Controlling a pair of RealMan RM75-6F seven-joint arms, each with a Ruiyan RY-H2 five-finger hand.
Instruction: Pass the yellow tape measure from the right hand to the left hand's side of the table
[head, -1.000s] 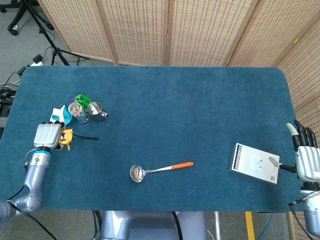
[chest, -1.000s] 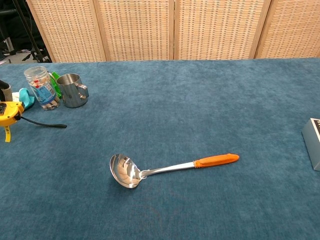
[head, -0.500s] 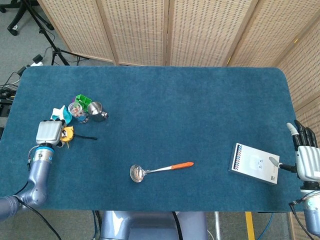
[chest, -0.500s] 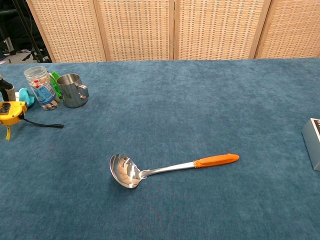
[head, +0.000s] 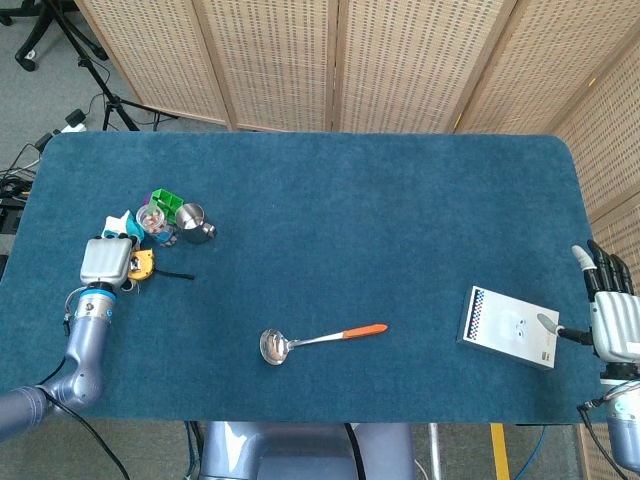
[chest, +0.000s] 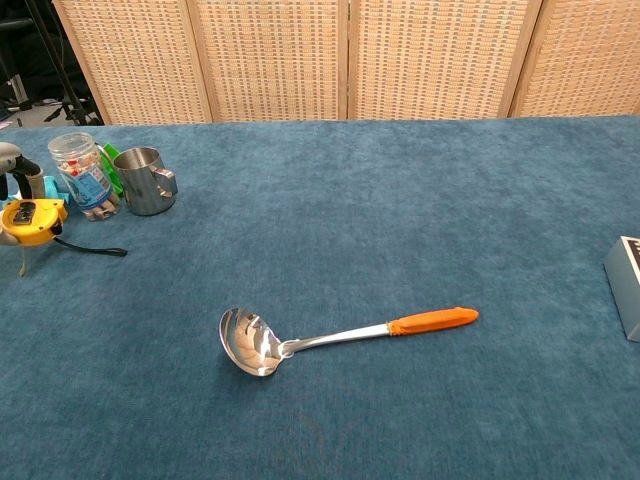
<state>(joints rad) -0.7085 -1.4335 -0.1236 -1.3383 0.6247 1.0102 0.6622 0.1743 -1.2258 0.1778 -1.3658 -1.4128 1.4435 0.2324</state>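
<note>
I have the yellow tape measure (head: 141, 262) at the left edge of the frame in the head view, right against my left hand (head: 105, 260), which covers its left side; in the chest view it sits low over the blue cloth at the far left, and I cannot tell whether it is resting on the table or being carried. I also cannot tell from either view whether the fingers are clamped on it or merely alongside, since the back of the hand hides them. A thin black strap (chest: 92, 248) trails from the case toward the right of the frame, lying flat on the cloth. My right hand (head: 612, 315) is at the far right edge, well apart, fingers straight and apart, holding nothing, so the left is plainly the nearer one and I see no sign of a handover.

The case is a rounded, hard plastic body with a dark face. Just above it in the frame stand a clear plastic jar (chest: 82, 175) and a small steel mug (chest: 144, 180), smooth and shiny, close enough to knock. The table (head: 400, 220) wears a napped blue cloth. Lower centre lies a steel ladle (head: 318, 340) with an orange handle; lower right, a flat white box (head: 510, 327).
</note>
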